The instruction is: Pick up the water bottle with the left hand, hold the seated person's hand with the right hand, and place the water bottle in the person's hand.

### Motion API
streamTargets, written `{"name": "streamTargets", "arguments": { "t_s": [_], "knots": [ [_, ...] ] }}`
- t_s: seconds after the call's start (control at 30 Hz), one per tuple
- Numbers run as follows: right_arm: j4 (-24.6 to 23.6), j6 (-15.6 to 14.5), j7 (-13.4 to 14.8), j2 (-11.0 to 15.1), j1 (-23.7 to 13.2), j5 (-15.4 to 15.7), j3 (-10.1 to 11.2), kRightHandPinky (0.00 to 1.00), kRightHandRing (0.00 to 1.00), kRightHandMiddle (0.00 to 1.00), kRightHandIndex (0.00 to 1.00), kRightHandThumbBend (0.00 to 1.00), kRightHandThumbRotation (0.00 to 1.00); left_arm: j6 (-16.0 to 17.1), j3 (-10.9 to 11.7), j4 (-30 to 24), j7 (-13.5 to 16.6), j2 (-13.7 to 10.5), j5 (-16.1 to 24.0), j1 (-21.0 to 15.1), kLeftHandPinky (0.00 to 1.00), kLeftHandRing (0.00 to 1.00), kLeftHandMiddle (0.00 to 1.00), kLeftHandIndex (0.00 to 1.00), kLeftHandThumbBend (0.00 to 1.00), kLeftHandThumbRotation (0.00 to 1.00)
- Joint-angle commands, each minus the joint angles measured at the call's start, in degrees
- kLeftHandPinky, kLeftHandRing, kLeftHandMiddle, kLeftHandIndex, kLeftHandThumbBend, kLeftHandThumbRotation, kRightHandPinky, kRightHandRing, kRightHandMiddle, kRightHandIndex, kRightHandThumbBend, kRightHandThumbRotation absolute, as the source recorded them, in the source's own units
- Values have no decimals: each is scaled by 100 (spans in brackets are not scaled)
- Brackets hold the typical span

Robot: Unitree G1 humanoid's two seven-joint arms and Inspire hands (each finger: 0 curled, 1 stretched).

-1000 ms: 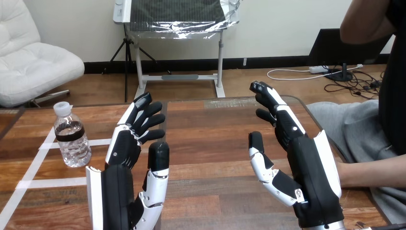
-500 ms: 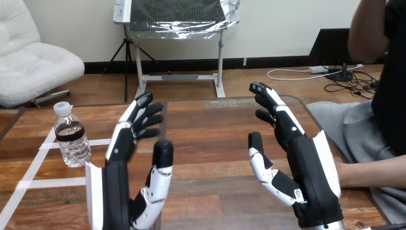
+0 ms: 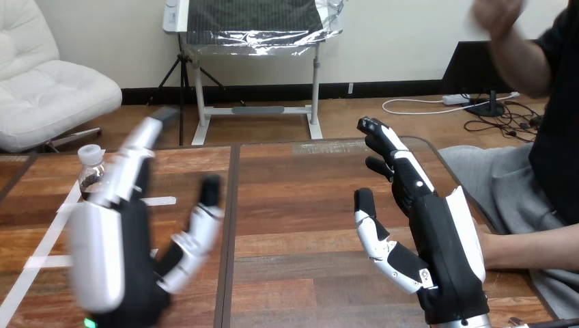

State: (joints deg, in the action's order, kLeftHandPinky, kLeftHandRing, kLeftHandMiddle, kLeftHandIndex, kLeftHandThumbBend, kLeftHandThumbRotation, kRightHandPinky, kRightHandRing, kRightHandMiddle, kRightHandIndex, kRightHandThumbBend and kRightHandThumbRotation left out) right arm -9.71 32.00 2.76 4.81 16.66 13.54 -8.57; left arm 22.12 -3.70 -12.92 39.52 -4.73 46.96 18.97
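A clear water bottle [image 3: 87, 169] with a white cap stands at the table's left, mostly hidden behind my left hand [image 3: 119, 239]. That hand is open, fingers straight, raised in front of the bottle and blurred by motion. My right hand [image 3: 427, 232] is open too, fingers straight and thumb spread, held above the table's right half. The person's forearm [image 3: 529, 249] rests at the table's right edge just behind my right hand; I cannot tell if they touch. The person's other hand [image 3: 498, 14] is raised at the upper right.
White tape lines [image 3: 41, 249] mark the wooden table [image 3: 300, 205] at its left. A dark seam [image 3: 229, 225] runs down the tabletop between my hands. The person sits at the right side.
My left hand has swung left toward the bottle, now covering most of it. The person's raised hand has come down into view. My right hand has hardly moved.
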Motion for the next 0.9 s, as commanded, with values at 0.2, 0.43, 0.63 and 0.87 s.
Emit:
{"name": "streamTargets", "arguments": {
  "t_s": [0.2, 0.43, 0.63, 0.87],
  "knots": [
    [-40, 88, 7, -43, -397, -5, 25, 89, 94, 96, 90, 2, 0, -874, 580, 62, 215, -509, 816, -805, 86, 89, 89, 88, 48, 76],
    [-19, 88, 2, -47, -412, -36, 24, 89, 94, 97, 90, 2, 0, -1489, 740, 390, 53, -905, 1114, -1218, 90, 91, 92, 90, 53, 90],
    [-37, 68, 10, -38, -417, 7, 33, 89, 94, 97, 90, 2, 0, -1894, 765, 601, -195, -1212, 1239, -1483, 94, 94, 95, 93, 55, 98],
    [-64, 11, -11, -49, -417, -37, 29, 90, 95, 97, 90, 2, 0, -2136, 743, 984, -268, -1570, 1214, -1835, 96, 94, 96, 93, 56, 100]
  ]
}}
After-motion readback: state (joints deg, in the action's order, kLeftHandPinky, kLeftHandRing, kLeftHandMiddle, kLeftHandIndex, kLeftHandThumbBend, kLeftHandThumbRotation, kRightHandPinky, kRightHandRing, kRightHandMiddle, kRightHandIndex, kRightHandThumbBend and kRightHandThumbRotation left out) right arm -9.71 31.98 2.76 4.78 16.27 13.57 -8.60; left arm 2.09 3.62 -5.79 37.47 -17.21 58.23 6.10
